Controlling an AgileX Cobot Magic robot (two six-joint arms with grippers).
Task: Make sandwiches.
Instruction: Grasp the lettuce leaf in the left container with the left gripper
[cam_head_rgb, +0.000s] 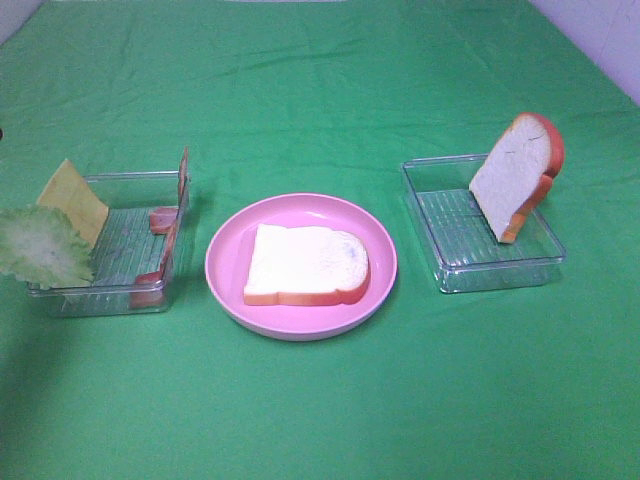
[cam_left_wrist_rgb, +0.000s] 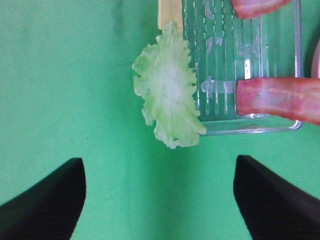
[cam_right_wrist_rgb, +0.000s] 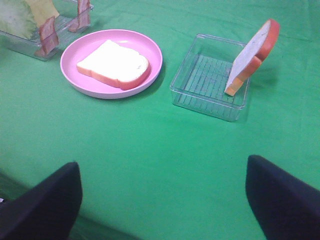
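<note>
Base slice (cam_head_rgb: 305, 264) lies flat on plate (cam_head_rgb: 225, 270), bare on top. I judge lettuce is next. Left gripper (cam_left_wrist_rgb: 160, 162) wide, empty, above lettuce (cam_left_wrist_rgb: 170, 92), which overhangs left tray (cam_left_wrist_rgb: 250, 131); I need to descend and pinch the free edge. Right gripper (cam_right_wrist_rgb: 162, 165) wide, empty. High view shows neither gripper, only top slice (cam_head_rgb: 518, 175) leaning in right tray (cam_head_rgb: 500, 276).

We are seeing a bread slice (cam_right_wrist_rgb: 114, 65) lying flat on the pink plate (cam_right_wrist_rgb: 152, 52). Beside the plate a clear tray (cam_right_wrist_rgb: 200, 95) is holding a second slice (cam_right_wrist_rgb: 245, 62) on edge — opposite, another tray (cam_right_wrist_rgb: 22, 44) is carrying bacon strips (cam_right_wrist_rgb: 48, 34). Our right gripper (cam_right_wrist_rgb: 162, 162) is gaping wide.
</note>
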